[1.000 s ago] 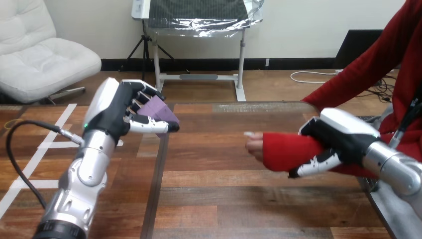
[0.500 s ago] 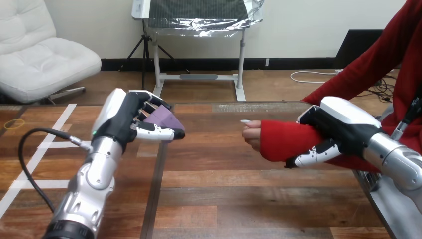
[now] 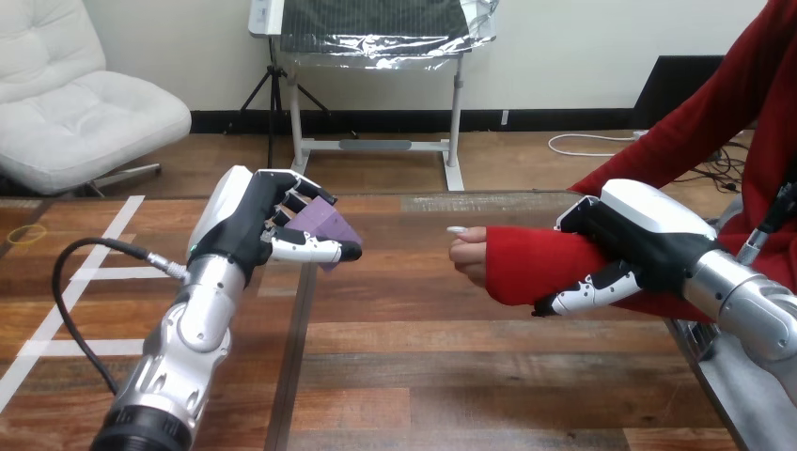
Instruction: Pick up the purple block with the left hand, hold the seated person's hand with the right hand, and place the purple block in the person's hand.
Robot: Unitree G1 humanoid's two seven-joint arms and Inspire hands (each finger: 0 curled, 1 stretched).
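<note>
Purple block (image 3: 320, 225) is clasped between the curled fingers and thumb of the left hand (image 3: 246, 224), well apart from the person's hand (image 3: 468, 254), at its left. To the right of that hand, the right hand (image 3: 632, 246) wraps fingers and thumb round the person's red-sleeved forearm (image 3: 528, 265).

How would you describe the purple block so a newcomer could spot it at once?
Start at the wooden table, then follow the robot's left arm up from the bottom left to its left hand. The purple block is clasped in that hand, above the table: the only purple thing, against black-and-white machine parts.
</note>
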